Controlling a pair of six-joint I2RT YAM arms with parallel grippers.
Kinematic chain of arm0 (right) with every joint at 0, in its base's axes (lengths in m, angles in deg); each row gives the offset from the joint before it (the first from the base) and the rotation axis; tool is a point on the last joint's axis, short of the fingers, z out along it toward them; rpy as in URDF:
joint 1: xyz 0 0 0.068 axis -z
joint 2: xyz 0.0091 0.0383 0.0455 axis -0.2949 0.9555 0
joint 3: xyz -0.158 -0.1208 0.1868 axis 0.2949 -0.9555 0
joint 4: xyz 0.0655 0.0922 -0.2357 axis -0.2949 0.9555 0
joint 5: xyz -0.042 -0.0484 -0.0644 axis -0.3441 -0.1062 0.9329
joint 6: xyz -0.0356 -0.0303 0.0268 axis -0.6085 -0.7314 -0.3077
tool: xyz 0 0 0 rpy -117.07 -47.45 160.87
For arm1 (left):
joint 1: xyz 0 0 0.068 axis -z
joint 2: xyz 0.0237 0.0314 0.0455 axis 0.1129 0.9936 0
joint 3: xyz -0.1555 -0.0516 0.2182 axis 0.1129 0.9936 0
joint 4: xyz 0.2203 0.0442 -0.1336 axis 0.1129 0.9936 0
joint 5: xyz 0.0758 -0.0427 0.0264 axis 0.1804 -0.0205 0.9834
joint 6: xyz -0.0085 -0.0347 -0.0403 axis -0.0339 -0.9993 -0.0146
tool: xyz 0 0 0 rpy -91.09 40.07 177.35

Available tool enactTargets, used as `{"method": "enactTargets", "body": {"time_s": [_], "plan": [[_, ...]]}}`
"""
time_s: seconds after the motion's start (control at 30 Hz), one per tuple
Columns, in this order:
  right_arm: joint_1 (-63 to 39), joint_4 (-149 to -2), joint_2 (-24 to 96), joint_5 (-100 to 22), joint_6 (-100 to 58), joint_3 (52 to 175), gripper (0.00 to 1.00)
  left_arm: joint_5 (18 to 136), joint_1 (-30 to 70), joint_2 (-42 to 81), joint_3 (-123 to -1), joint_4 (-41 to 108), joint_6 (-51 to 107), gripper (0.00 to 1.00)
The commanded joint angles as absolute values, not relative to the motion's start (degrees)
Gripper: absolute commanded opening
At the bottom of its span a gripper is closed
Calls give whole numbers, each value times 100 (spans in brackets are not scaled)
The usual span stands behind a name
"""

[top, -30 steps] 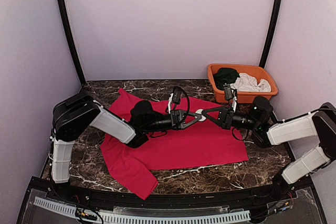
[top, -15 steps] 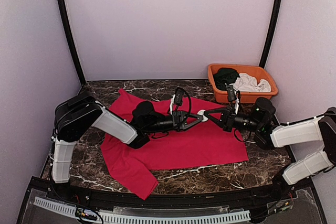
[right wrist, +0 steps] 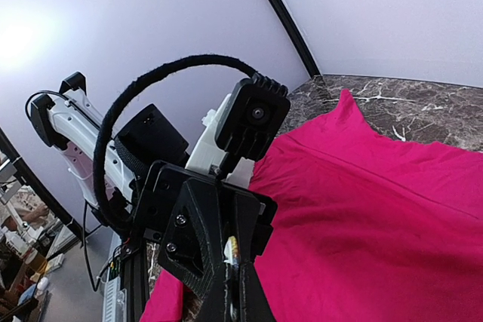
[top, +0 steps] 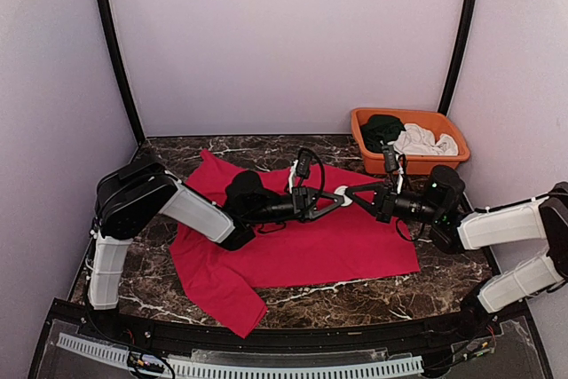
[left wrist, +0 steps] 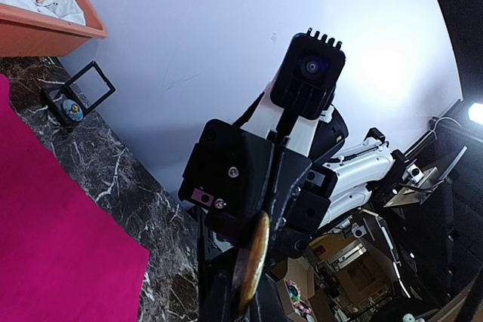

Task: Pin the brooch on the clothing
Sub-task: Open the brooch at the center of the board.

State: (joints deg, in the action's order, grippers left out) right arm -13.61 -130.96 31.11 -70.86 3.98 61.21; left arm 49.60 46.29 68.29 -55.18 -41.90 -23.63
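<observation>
Looking down on the dark marbled table (top: 373, 295): pale walls close on the left, back and right, with bare stone in a strip along the near edge, across the back and in the near right corner.

Spread over the middle, the bright red T-shirt (top: 311, 250). Flat but for a few creases, one sleeve trailing near-left almost to the table's edge, right hem stopping short of the right arm's base.

Reaching in low over the shirt from either side, both arms, leaving open cloth only in front of and behind them.

Tucked into the back right corner, apart from the shirt, an orange basket (top: 417, 166) holding a dark green garment (top: 382, 128) and a white garment (top: 426, 140).

Meeting tip to tip over the shirt's upper middle, the left tool (top: 330, 200) and the right tool (top: 352, 193).

Against a second ago: right forearm sunk lower and drawn slightly toward its own side, left arm nudged a little to the right, left fingers drawn in from a wider V. Meeting point barely shifted; shirt and basket unmoved.

Nipped between both tools, the brooch (top: 341, 193). Left fingers hard against its disc in the left wrist view; right tool pressed together, pinching a small gold bit at its very tips.

Small, round and pale from above; edge-on in the left wrist view, a thin gold-rimmed disc. Cannot tell whether touching the cloth beneath.
</observation>
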Motion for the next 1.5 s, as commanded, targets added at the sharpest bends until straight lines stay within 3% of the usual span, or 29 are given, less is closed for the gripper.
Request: {"method": "enactTargets", "body": {"time_s": [0.0,0.5,0.7,0.93,1.23,1.47], "plan": [[-1563,-12854,2934,-7093,114,6243,0,4972,4651,6872,-5704,-5614,-2407,4],[-1710,-12232,2921,-6716,-179,6411,0,4915,4657,6872,-5684,-5634,-2539,33],[-1698,-12248,2844,-6697,-134,6323,0,4881,4529,6729,-5431,-5788,-2642,33],[-1627,-12625,2906,-6831,22,6152,0,4746,4518,6580,-5343,-5794,-2721,23],[-1411,-13207,3072,-7091,367,5949,0,4611,4522,6532,-5317,-5796,-2780,32],[-1361,-13334,3157,-7308,392,5940,0,4618,4512,6536,-5309,-5796,-2783,26]]}}
